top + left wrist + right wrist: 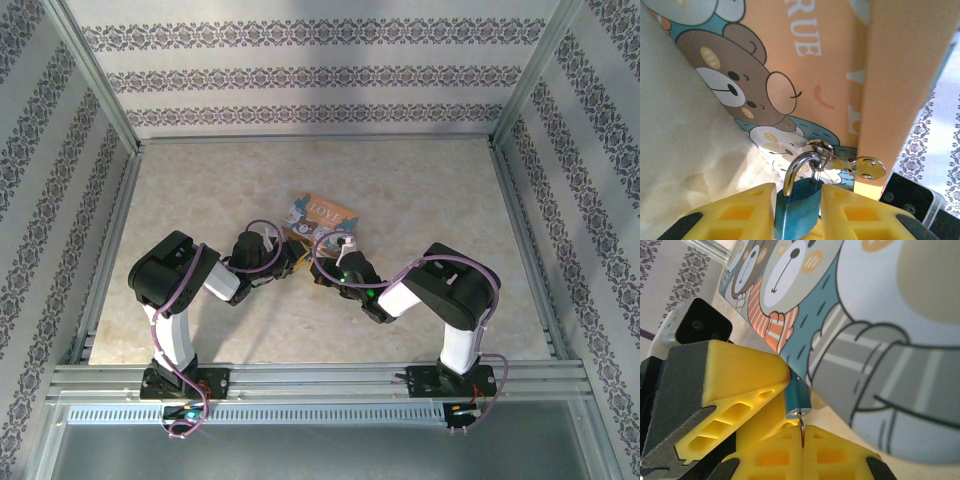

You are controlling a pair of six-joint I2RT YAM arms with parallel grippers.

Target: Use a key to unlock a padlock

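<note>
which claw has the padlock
The left claw: it clamps the teal padlock body from both sides. The right claw instead pinches the thin key at the padlock's underside.

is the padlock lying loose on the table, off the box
No, the padlock has its shackle looped through the metal clasp ring on the orange box.

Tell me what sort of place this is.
Probably a purpose-built robot test booth, not a home: a metal frame holds wallpaper-patterned panels around a beige tabletop, and the left arm and right arm are bolted to a rail at its near edge.
</note>
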